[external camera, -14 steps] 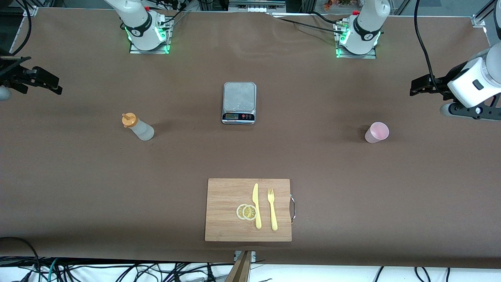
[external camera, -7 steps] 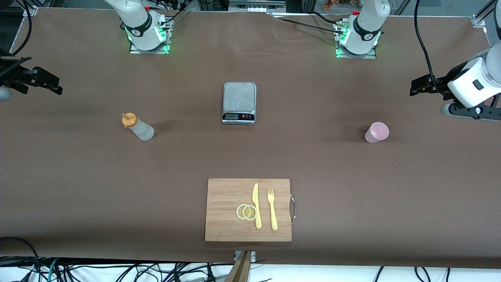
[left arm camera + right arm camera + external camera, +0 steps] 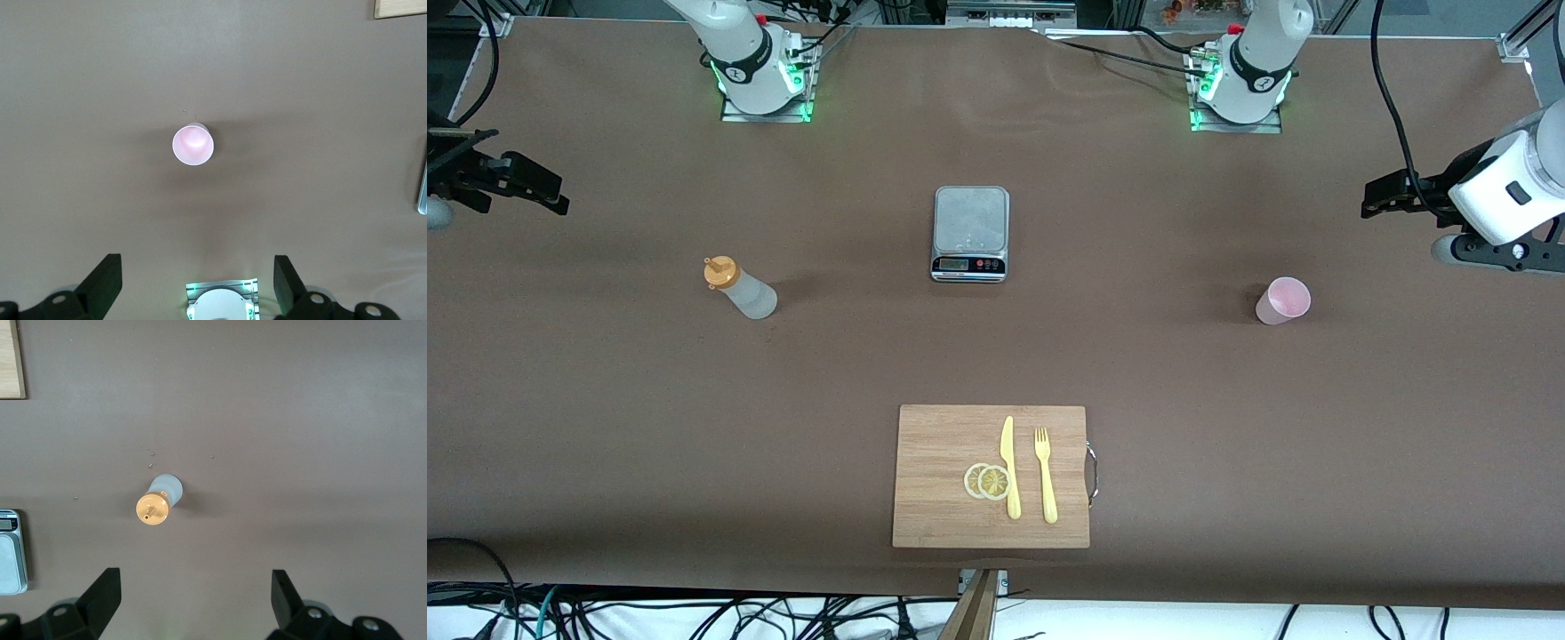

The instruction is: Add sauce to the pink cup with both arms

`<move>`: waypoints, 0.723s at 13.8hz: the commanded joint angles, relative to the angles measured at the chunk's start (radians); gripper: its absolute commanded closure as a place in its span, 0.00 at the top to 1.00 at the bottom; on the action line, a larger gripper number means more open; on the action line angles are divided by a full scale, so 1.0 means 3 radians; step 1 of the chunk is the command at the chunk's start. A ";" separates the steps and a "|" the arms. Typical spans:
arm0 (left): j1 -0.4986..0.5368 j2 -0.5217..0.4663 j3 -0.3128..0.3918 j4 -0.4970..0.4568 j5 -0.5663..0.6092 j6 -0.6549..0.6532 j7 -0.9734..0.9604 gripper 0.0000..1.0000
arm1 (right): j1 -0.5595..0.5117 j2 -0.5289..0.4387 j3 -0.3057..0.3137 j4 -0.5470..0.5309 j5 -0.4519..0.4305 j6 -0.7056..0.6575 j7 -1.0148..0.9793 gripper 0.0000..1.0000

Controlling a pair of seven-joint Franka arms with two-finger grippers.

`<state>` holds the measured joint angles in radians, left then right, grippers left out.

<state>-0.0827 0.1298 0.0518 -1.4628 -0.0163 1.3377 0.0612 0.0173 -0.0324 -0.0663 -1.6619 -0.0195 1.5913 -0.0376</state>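
The sauce bottle [image 3: 740,290], translucent white with an orange nozzle cap, stands upright toward the right arm's end of the table. It also shows in the right wrist view [image 3: 159,500]. The pink cup [image 3: 1283,300] stands upright and empty toward the left arm's end, and shows from above in the left wrist view [image 3: 193,145]. My right gripper [image 3: 534,191] hangs high over the table's edge at its end, open and empty [image 3: 195,583]. My left gripper [image 3: 1383,197] hangs high over the table's edge at its own end, open and empty [image 3: 197,267]. Neither touches anything.
A kitchen scale [image 3: 970,233] sits mid-table between bottle and cup. A wooden cutting board [image 3: 925,444], nearer the front camera, carries lemon slices [image 3: 987,481], a yellow knife [image 3: 1010,467] and a yellow fork [image 3: 1045,474]. The arm bases [image 3: 760,76] [image 3: 1240,84] stand farthest from the front camera.
The left arm's hand has drifted very slightly toward its end of the table. The bottle, the cup and the right arm have not moved.
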 commanded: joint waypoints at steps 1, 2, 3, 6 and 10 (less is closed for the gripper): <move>0.0010 0.0033 -0.0009 0.0069 0.0019 -0.0036 0.0006 1.00 | -0.0007 -0.0015 0.0006 -0.0003 -0.0042 -0.0017 -0.0023 1.00; 0.0010 0.0033 -0.0009 0.0069 0.0019 -0.0036 0.0001 1.00 | -0.0007 -0.0015 0.0006 -0.0003 -0.0042 -0.0017 -0.0028 1.00; 0.0010 0.0033 -0.0009 0.0069 0.0014 -0.0036 0.0001 1.00 | -0.0007 -0.0015 0.0006 -0.0003 -0.0042 -0.0022 -0.0033 1.00; 0.0010 0.0033 -0.0009 0.0069 0.0013 -0.0036 -0.0020 1.00 | -0.0007 -0.0015 0.0006 -0.0003 -0.0037 -0.0017 -0.0038 1.00; 0.0010 0.0033 -0.0009 0.0069 0.0008 -0.0036 -0.0010 1.00 | -0.0007 -0.0015 0.0006 -0.0003 -0.0037 -0.0017 -0.0038 1.00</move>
<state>-0.0827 0.1298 0.0518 -1.4628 -0.0163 1.3377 0.0612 0.0173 -0.0323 -0.0663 -1.6619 -0.0195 1.5913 -0.0377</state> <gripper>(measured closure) 0.000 0.000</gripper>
